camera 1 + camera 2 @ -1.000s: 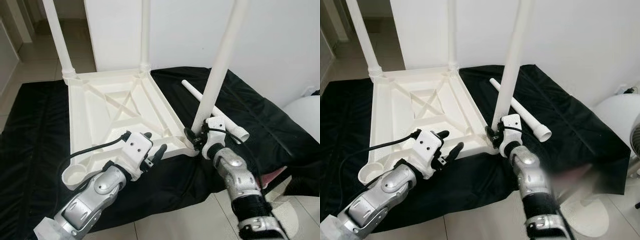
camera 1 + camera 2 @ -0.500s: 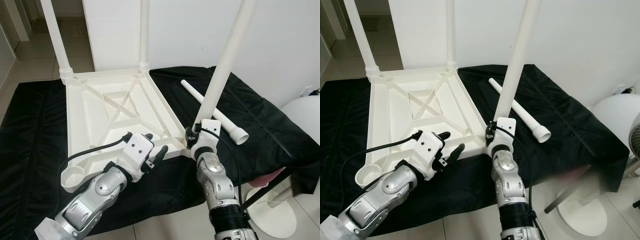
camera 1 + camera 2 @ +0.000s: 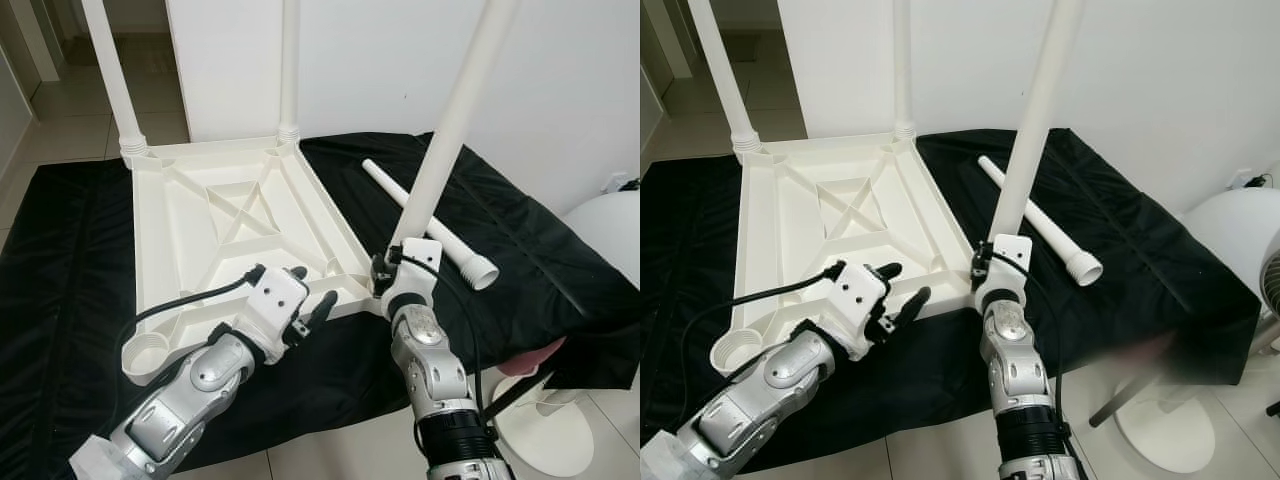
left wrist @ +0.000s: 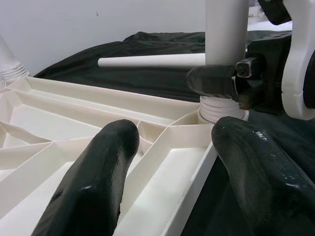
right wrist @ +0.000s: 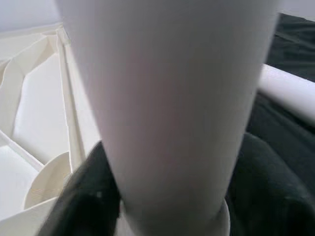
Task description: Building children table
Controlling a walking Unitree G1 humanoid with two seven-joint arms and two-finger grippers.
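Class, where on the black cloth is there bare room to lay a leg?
The black cloth left of the upturned tabletop is free, as is the strip beyond the loose leg. Around the right hand it is crowded.

Two arms of rounded silver segments with black joints are seen. A white block-shaped housing is carried by the left gripper (image 3: 312,301) behind its two long, glossy black fingers (image 4: 93,191). A black cable is led to it. The right gripper (image 3: 985,268) has a similar white housing and thin black cable.
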